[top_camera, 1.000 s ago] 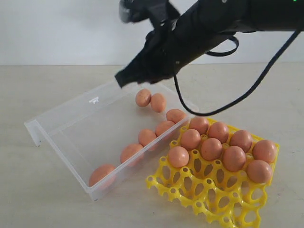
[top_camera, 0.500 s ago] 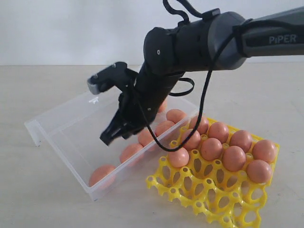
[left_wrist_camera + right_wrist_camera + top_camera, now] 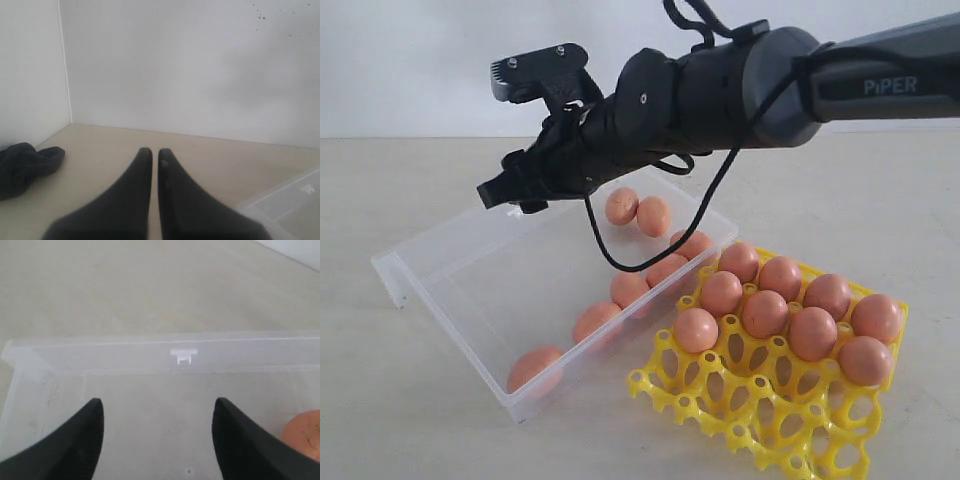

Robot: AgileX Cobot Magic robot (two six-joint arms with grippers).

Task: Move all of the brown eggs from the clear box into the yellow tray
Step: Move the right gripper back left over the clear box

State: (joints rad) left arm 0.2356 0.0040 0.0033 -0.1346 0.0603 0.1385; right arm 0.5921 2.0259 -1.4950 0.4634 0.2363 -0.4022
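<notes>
The clear box (image 3: 450, 262) lies at the left with several brown eggs in it: two at the back (image 3: 622, 205), the others along its near wall (image 3: 596, 320). The yellow tray (image 3: 720, 400) beside it holds several brown eggs (image 3: 765, 312) in its back rows. My right gripper (image 3: 505, 195) hangs open and empty above the box's far left side. In the right wrist view the gripper (image 3: 157, 407) faces the box's far wall (image 3: 150, 347), with one egg (image 3: 305, 432) at the frame's edge. My left gripper (image 3: 151, 152) is shut on nothing, away from the box (image 3: 290, 200).
The tray's front cups (image 3: 790, 430) hold nothing. A dark cloth (image 3: 25, 167) lies on the table near the wall corner in the left wrist view. The right arm (image 3: 740, 90) stretches across above the box's back end.
The right gripper came down a little, moved left and opened, holding nothing. The eggs lie where they were.
</notes>
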